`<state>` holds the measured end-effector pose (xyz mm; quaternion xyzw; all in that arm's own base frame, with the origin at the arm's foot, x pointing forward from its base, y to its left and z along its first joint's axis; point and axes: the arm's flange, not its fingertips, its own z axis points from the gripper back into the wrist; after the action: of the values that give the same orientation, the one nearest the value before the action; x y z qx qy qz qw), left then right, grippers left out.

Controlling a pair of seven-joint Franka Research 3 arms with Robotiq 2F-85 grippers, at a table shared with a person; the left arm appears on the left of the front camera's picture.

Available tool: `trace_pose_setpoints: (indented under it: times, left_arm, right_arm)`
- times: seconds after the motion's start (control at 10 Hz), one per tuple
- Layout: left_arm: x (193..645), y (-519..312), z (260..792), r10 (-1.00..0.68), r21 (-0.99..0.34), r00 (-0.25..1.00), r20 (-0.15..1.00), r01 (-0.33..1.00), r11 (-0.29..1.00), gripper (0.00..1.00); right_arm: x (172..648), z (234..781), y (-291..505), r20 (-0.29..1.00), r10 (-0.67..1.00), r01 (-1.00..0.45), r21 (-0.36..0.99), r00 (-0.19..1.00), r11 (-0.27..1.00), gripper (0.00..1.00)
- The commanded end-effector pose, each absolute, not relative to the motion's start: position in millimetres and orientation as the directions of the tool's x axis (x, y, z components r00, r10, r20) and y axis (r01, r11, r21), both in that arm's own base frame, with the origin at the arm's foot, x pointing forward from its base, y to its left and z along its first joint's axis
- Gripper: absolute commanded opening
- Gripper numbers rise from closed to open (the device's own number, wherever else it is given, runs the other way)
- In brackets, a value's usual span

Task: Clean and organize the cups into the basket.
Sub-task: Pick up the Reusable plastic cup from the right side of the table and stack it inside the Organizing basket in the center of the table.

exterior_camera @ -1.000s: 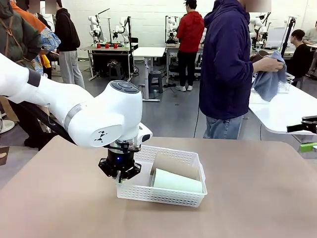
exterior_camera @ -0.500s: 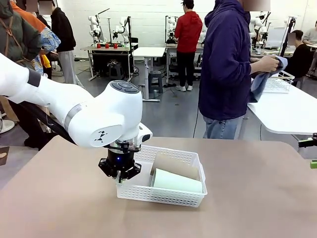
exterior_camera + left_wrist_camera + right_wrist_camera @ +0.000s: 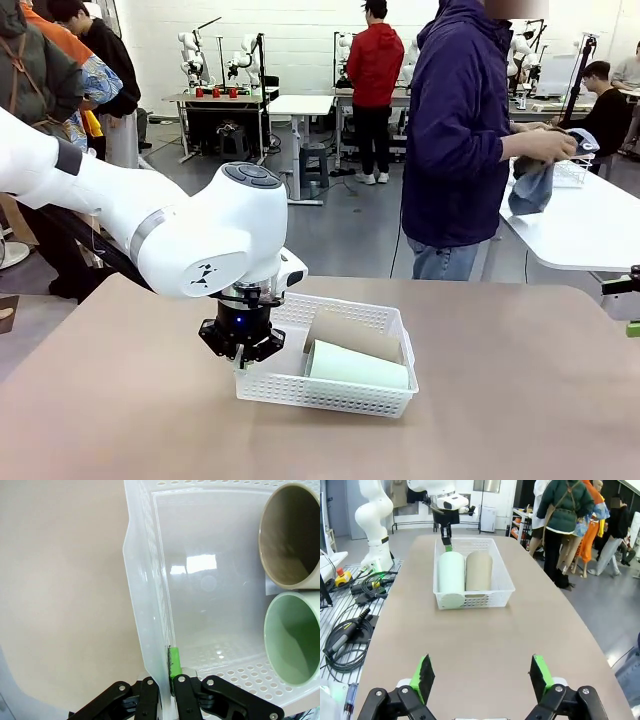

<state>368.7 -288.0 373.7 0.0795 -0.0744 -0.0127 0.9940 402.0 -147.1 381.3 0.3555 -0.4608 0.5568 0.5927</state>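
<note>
The left gripper is pressed together on the left short wall of the basket, one green pad inside the lattice and the other finger outside it, so it pinches the wall itself and neither cup. The basket sits about mid-table, well in from all four edges, with its long sides running parallel to the table's near and far edges. Both cups lie on their sides in it, touching along their length: the mint green cup against the wall facing the table's near edge, the tan cup against the wall facing the far edge. Their long axes run along the basket's length, pointing straight away from the held wall. The left wrist view looks into both open mouths, so the mouths face the pinching fingers and the bases point at the table's right edge. The cups fill the right part of the basket, and bare floor separates them from the gripped wall. The right gripper is spread wide and holds nothing, hanging at the table's right edge and well apart from the basket. The left arm is therefore plainly the nearer one. I judge that any pull or push along the cups' axis would slide them lengthwise rather than roll them, while a sideways swing could.
</note>
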Motion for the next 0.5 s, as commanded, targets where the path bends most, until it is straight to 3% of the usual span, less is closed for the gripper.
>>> trace_pose_setpoints:
  times: [0.0,0.4]
  left_arm:
    - [366.7,-289.5,371.6,-0.042,0.172,0.988,0.147,0.016,0.985,0.0]
    - [366.7,-289.5,371.6,-0.042,0.172,0.988,0.147,0.016,0.985,0.0]
  right_arm:
    - [398.3,381.0,-143.2,0.939,0.341,-0.986,-0.095,-0.044,0.135,1.0]
    - [398.3,381.0,-143.2,0.939,0.341,-0.986,-0.095,-0.044,0.135,1.0]
